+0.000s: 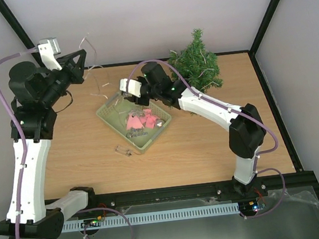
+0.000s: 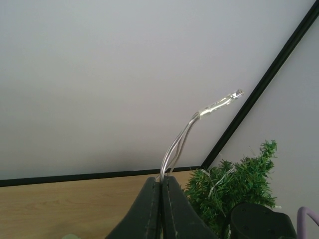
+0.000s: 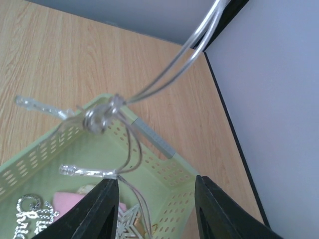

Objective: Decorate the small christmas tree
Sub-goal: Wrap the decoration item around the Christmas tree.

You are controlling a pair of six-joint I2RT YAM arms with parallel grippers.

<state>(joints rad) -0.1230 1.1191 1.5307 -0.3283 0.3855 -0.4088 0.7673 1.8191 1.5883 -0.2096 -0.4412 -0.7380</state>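
Observation:
The small christmas tree point(image 1: 198, 63) lies at the back of the table, right of centre; it also shows in the left wrist view point(image 2: 234, 186). My left gripper point(image 1: 83, 54) is raised at the back left and shut on a clear string of lights point(image 2: 185, 137), which hangs down to the pale green basket point(image 1: 108, 111). My right gripper point(image 1: 122, 89) is open over the basket's far end, with the light string point(image 3: 107, 117) just ahead of its fingertips. The basket point(image 3: 149, 164) holds pink ornaments point(image 1: 139, 122) and a silver star.
A small silver ornament point(image 1: 124, 150) lies on the table in front of the basket. Black frame posts and white walls stand around the table. The right arm stretches across the table between the tree and the basket.

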